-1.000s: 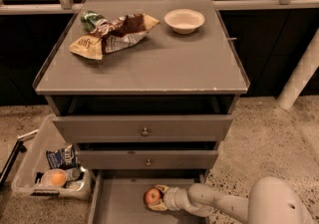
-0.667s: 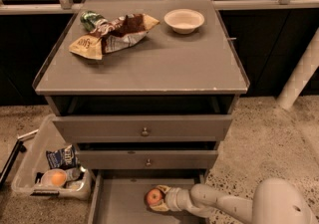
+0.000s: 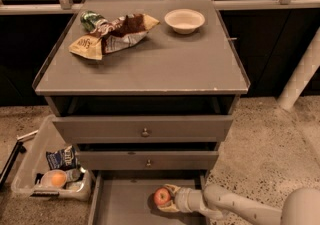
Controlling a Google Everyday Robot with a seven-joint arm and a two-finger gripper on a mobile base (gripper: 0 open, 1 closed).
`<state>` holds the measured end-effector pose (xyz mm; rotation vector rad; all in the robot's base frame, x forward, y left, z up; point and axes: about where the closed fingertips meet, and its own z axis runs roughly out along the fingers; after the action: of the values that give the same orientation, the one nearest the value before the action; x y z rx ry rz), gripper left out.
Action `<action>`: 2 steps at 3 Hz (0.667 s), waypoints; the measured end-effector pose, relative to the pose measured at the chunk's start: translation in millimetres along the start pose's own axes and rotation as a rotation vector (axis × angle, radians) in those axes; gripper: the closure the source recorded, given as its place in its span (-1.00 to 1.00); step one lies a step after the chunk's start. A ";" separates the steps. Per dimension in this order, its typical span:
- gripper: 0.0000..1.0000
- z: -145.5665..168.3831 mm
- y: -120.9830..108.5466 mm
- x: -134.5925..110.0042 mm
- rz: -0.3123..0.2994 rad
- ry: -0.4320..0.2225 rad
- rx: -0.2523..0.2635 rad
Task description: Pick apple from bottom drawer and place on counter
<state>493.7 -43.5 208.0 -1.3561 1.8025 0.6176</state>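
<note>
Camera view, looking down at the front of a grey three-drawer cabinet on a speckled stone floor [image 3: 260,139]. The wide flat grey bench [image 3: 165,69] on top carries a heap of crumpled brown and yellow snack bags [image 3: 112,34] at the back left. A green drinks can [image 3: 92,20] lies touching them, and a small round white bowl [image 3: 184,20] sits at the back right, well apart from the bags.

Below are two taller grey drawers, each with a small round metal knob – the upper knob [image 3: 145,132] and the lower knob [image 3: 148,162].

The shallow grey bottom drawer [image 3: 125,204] is pulled out. Inside it, right of centre, is a small round red apple with yellowish patches [image 3: 161,196]. The pale arm [image 3: 235,208] reaches in from the lower right, and its gripper [image 3: 165,198] is at the apple – the jaws are closed around the fruit, one on its far side and one on its near side. The apple is lifted off the drawer floor.

On the floor to the left stands a clear plastic bin [image 3: 31,164] holding a blue packet [image 3: 62,158] and a round orange-capped container [image 3: 56,179].
</note>
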 end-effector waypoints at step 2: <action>1.00 -87.2 -14.0 -43.5 -0.070 -0.057 -0.012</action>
<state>486.6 -89.6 294.7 -1.3903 1.7012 0.6242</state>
